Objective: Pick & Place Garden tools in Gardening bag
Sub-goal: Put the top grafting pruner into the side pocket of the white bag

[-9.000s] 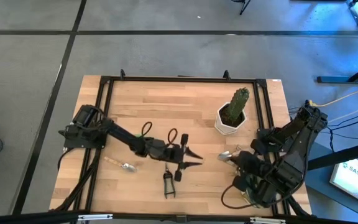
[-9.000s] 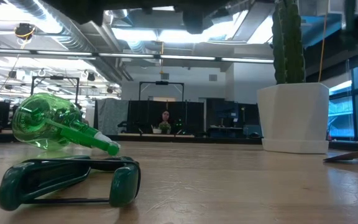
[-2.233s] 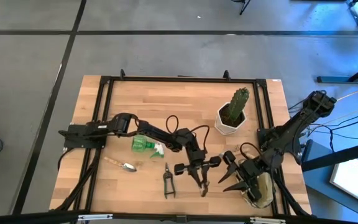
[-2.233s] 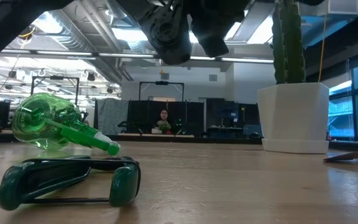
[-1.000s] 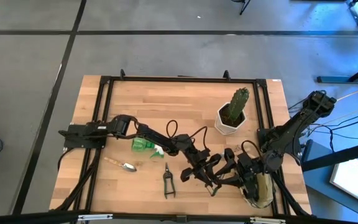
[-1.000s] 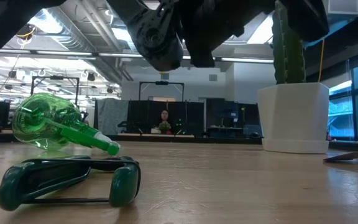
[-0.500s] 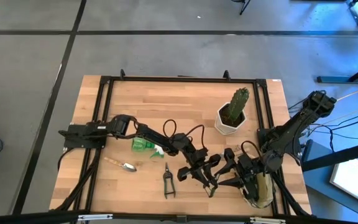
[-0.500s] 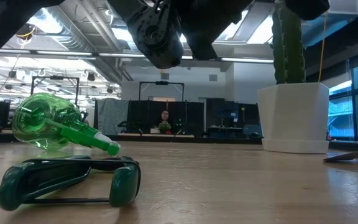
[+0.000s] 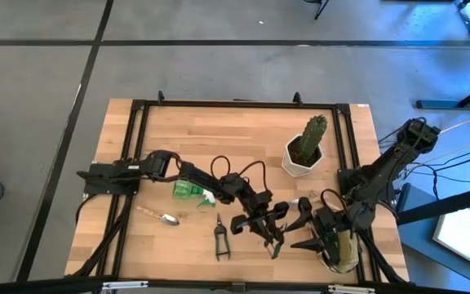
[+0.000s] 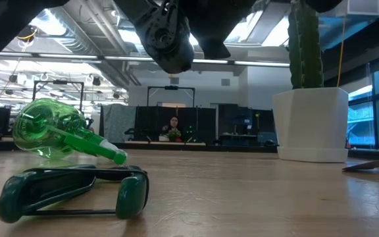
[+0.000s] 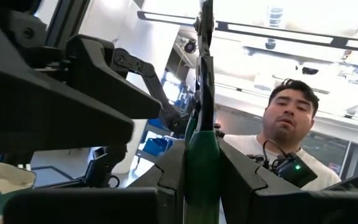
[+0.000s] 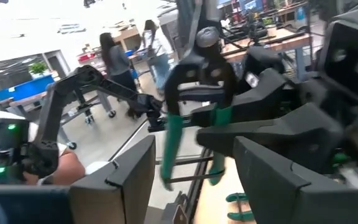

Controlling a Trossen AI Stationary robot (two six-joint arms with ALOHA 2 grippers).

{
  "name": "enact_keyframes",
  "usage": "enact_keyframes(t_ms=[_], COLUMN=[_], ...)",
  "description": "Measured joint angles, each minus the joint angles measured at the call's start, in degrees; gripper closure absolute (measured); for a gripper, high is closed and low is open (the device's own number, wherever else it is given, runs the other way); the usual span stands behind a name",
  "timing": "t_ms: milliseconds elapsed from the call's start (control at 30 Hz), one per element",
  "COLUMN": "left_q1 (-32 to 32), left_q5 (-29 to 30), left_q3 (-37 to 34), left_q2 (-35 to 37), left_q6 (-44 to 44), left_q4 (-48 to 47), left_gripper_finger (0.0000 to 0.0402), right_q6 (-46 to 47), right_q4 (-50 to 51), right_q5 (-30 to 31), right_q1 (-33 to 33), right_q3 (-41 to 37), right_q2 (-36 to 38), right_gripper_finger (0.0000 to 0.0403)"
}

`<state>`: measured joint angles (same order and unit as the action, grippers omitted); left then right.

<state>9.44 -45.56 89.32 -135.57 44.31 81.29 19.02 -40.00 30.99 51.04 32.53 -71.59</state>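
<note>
The left gripper (image 9: pixel 269 239) pinches green-handled pruning shears (image 12: pixel 194 134) in the air just beside the gardening bag (image 9: pixel 345 249), facing the right gripper (image 9: pixel 303 232), whose jaws stand spread and empty. Nothing seems packed yet, as far as I can judge: a second pair of shears (image 9: pixel 220 238), a trowel (image 9: pixel 162 217) and the green spray bottle (image 9: pixel 191 190) lie farther from the bag. The table (image 9: pixel 202 139) is light wood, with a person (image 11: pixel 284 134) in the bright workshop behind.

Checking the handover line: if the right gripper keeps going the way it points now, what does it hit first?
Most likely the shears held up by the left gripper: they sit ahead of the right gripper, between its open fingers. Depth is unclear.
</note>
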Motion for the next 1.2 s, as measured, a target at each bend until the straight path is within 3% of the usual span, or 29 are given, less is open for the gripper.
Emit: enact_keyframes(t_ms=[300, 533, 833, 1200], left_q1=[-0.5, 0.0, 0.3, 0.7], left_q5=[-2.0, -2.6, -3.2, -3.9], left_q3=[0.0, 0.0, 0.0, 0.0], left_q2=[0.4, 0.9, 0.9, 0.9], left_q6=[-1.3, -2.3, -3.7, -4.6], left_q4=[0.6, 0.3, -0.1, -0.2], left_gripper_finger=[0.0343, 0.0343, 0.0343, 0.0343], right_q6=[1.5, -1.6, -2.3, -1.3], right_q4=[-2.1, -11.7, -16.0, -9.4], right_q5=[0.3, -5.5, -5.9, -4.7], right_q1=[-1.5, -3.2, -3.4, -1.8], right_q3=[0.0, 0.0, 0.0, 4.4], right_q2=[-4.6, -9.0, -11.0, -11.0], right_gripper_finger=[0.0185, 0.0185, 0.0185, 0.0185])
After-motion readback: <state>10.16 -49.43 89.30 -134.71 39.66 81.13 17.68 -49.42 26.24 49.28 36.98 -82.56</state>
